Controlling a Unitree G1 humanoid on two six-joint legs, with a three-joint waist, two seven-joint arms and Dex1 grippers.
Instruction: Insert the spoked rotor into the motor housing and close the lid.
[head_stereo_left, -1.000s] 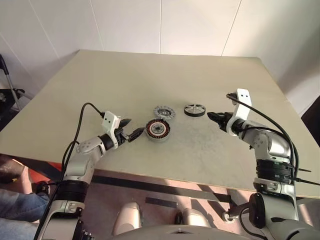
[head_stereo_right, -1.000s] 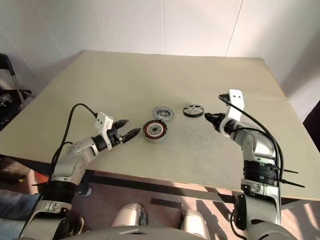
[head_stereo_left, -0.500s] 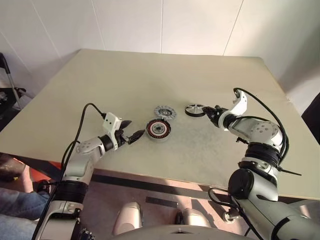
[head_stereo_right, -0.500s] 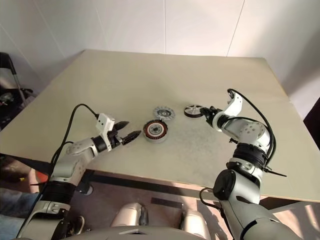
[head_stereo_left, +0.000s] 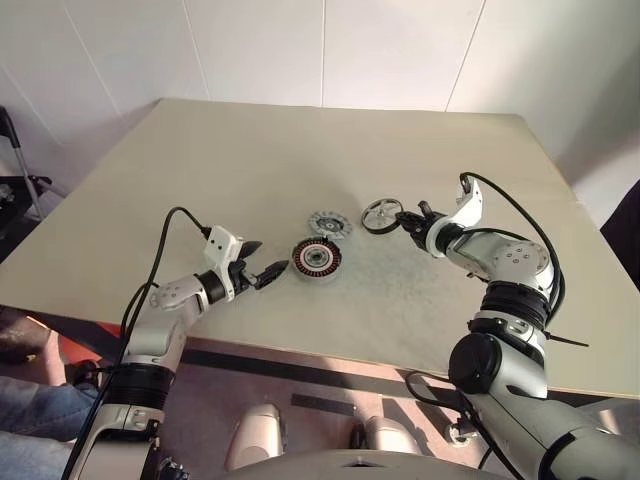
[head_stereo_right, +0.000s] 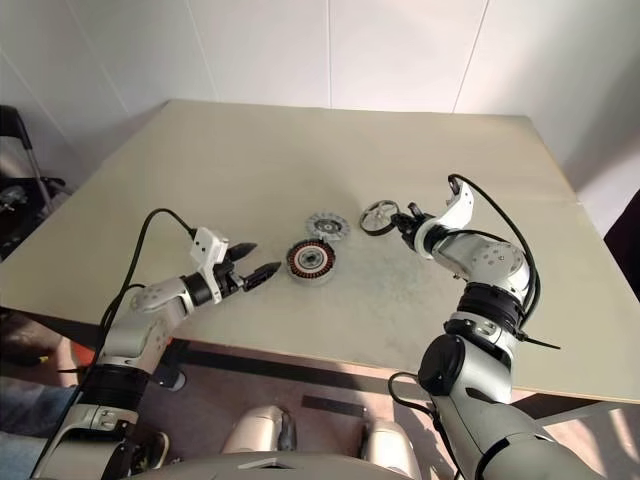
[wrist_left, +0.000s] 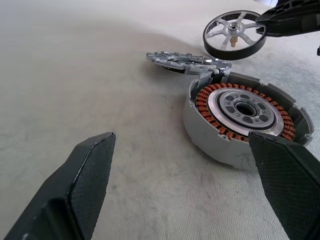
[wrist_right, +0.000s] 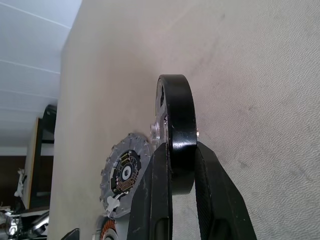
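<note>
Silver-grey jointed arms, black bands at the joints. Left gripper (head_stereo_left: 262, 259): two black wedge fingers (wrist_left: 82, 185) with fine cross-hatched pads, white camera block behind the jaws. Right gripper (head_stereo_left: 404, 217): same black fingers (wrist_right: 219, 200), smooth outer faces, white bracket behind. Black cable loops from each wrist back along forearm.
</note>
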